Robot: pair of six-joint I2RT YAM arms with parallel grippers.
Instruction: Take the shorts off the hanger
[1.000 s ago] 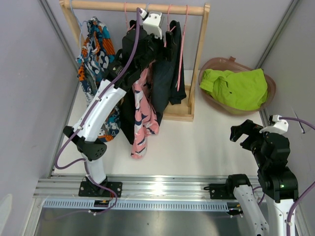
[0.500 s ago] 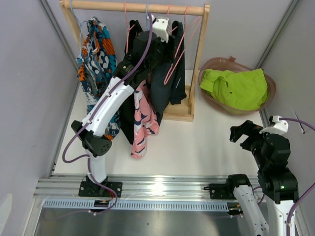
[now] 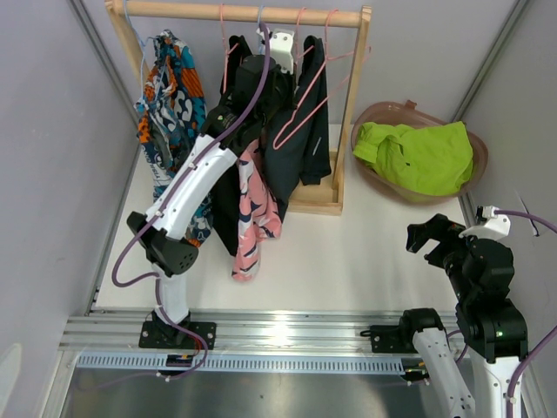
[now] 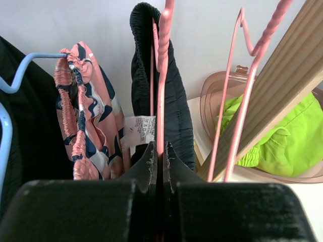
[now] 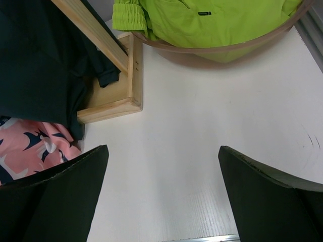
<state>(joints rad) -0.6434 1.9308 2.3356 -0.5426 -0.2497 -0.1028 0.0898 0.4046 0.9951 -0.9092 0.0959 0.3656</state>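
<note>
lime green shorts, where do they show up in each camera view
Top external: the lime green shorts lie right of centre, in the brown basket.
Left wrist: lower right edge, partly behind the slanting post.
Right wrist: along the top, centre to right, in the basket.
Shared landmark: the wooden rack post, next to the basket in every view.

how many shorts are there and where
5. On the rack, left to right: multicolour shorts, black shorts, pink shorts, charcoal shorts. Lime green shorts lie in the basket. Left gripper is shut on a pink hanger. Others may be hidden.
</note>
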